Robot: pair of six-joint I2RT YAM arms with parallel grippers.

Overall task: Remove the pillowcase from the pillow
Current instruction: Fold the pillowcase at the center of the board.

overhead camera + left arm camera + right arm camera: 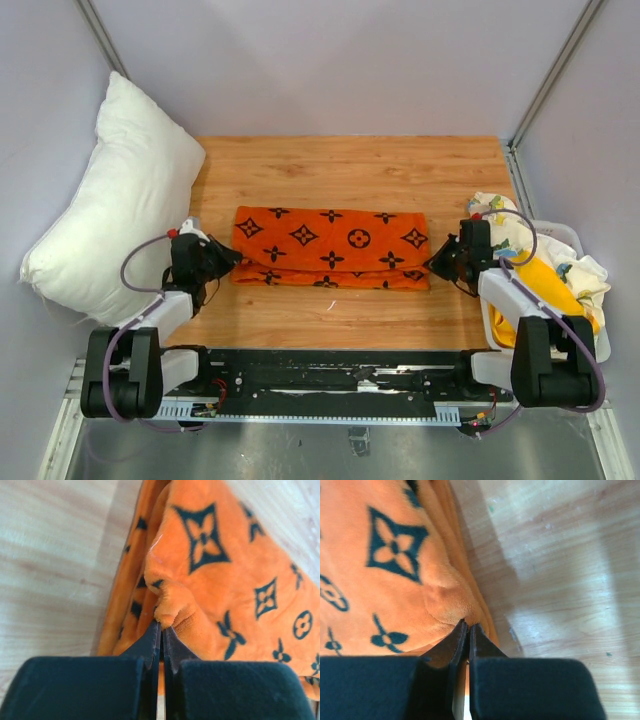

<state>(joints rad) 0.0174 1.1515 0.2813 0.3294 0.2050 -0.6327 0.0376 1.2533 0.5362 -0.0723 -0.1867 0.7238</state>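
The orange pillowcase (332, 248) with black motifs lies folded flat on the wooden table, off the pillow. The plump white pillow (118, 200) leans against the left wall, apart from it. My left gripper (232, 262) is shut on the pillowcase's left edge; in the left wrist view (162, 625) a pinch of orange fabric (210, 580) sits between the tips. My right gripper (434, 262) is shut on the pillowcase's right edge; in the right wrist view (468, 625) the tips pinch the orange fabric (385, 580).
A white basket (566, 240) with yellow and patterned cloths stands at the right edge beside the right arm. The table (350, 170) is bounded by grey walls at the back and sides. A black rail (330, 375) runs along the near edge.
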